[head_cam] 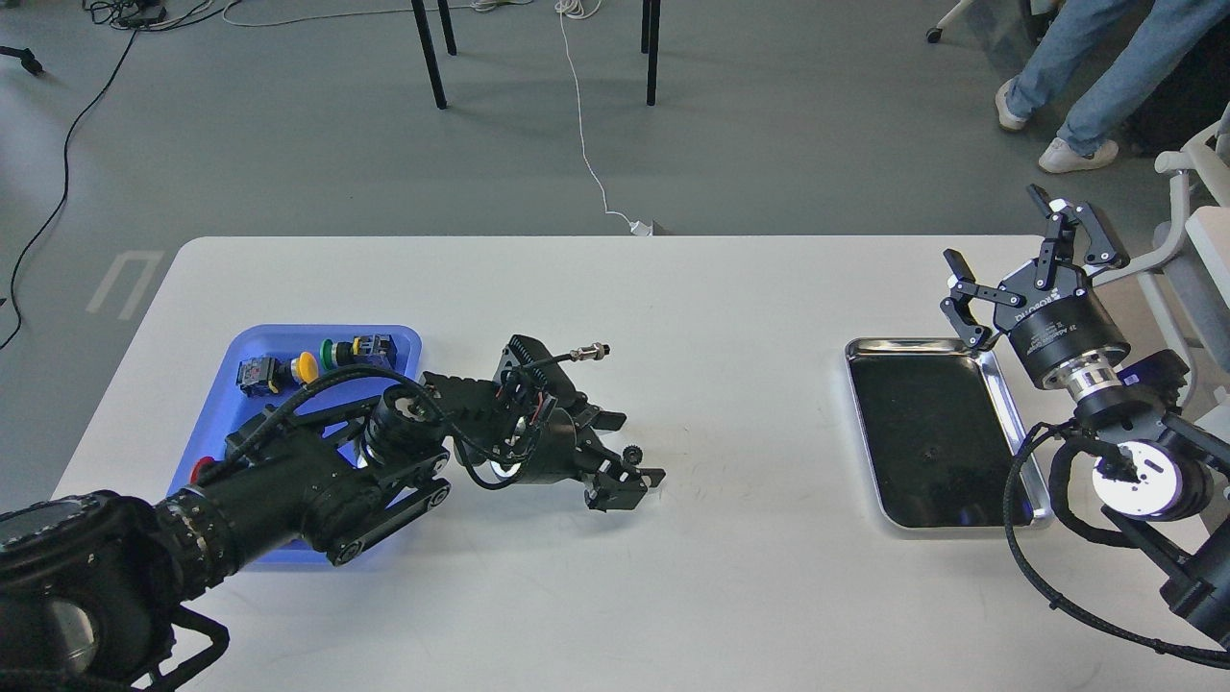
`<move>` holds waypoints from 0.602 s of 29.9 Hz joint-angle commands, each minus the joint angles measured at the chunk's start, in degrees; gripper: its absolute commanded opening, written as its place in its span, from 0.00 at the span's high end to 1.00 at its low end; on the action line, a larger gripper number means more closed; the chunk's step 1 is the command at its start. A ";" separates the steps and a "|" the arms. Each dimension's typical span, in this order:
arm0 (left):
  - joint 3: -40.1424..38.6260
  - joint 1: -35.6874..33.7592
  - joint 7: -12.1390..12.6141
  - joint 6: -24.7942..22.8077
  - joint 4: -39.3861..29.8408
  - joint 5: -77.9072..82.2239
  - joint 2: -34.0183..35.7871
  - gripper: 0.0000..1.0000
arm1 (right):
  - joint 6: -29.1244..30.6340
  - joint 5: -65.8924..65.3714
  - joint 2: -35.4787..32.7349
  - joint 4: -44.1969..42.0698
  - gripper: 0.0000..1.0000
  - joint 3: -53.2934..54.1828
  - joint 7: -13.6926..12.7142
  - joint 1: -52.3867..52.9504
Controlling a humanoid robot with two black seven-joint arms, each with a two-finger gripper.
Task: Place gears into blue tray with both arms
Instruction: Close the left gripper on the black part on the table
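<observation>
One small black gear (631, 454) lies on the white table, near the middle. My left gripper (639, 447) is low over the table, open, with its two fingers on either side of the gear; I cannot tell whether they touch it. The blue tray (288, 333) is at the left, partly under my left arm, and holds several coloured push-button switches (306, 365). My right gripper (993, 224) is raised at the far right, beyond the silver tray, open and holding nothing.
The silver tray with a black inside (995, 384) sits at the right; a tiny dark speck (927, 452) shows in it. A cable plug (588, 353) sticks out above my left wrist. A person's legs (1086, 77) and a chair (1196, 231) are beyond the table's right side.
</observation>
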 commanded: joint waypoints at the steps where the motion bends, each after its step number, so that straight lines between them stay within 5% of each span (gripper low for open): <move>1: 1.48 -0.02 -0.01 0.16 -0.01 -0.01 0.05 0.50 | 0.00 0.00 0.00 0.00 0.04 -0.04 0.00 0.00; 5: 2.72 -0.02 -0.01 0.60 -0.01 -0.01 0.23 0.67 | 0.00 0.00 0.00 0.00 0.04 -0.04 0.00 0.00; 7: 3.59 -0.20 -0.01 1.04 -0.01 -0.01 0.31 0.83 | 0.00 0.00 0.00 0.00 0.04 -0.04 0.00 0.00; 18: 3.51 -1.25 -0.01 3.85 -0.01 -0.01 0.58 0.88 | 0.00 0.00 0.00 -0.09 0.03 -0.04 0.00 0.09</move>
